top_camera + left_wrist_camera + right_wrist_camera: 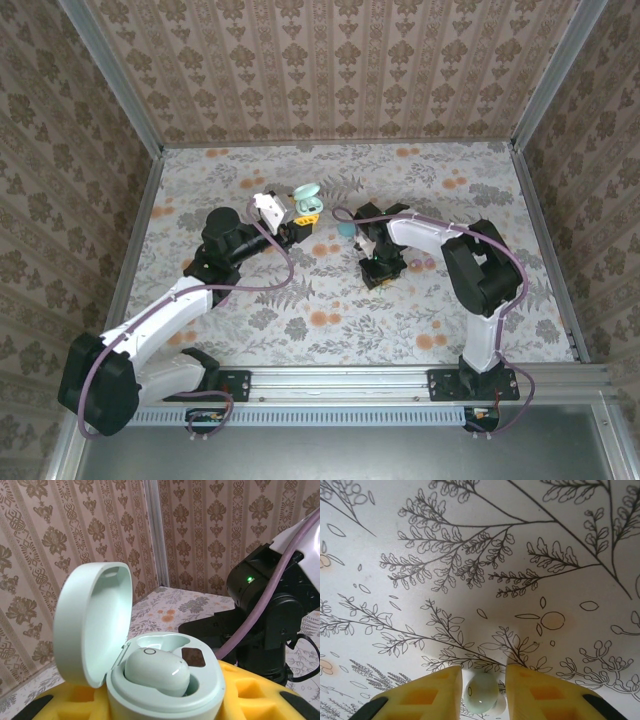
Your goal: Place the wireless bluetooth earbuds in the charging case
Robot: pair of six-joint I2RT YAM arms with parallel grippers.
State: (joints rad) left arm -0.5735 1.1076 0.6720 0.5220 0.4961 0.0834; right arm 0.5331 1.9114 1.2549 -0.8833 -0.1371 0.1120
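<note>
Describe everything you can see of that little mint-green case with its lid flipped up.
The charging case is a small rounded shell of smooth, pale mint plastic. Its hinged lid stands open, upright on the left in the left wrist view. Inside, one matching earbud sits in its socket; the neighbouring socket looks dark and empty. The case sits upright, clamped between the yellow pads of the left gripper, apparently held above the flowered table.
</note>
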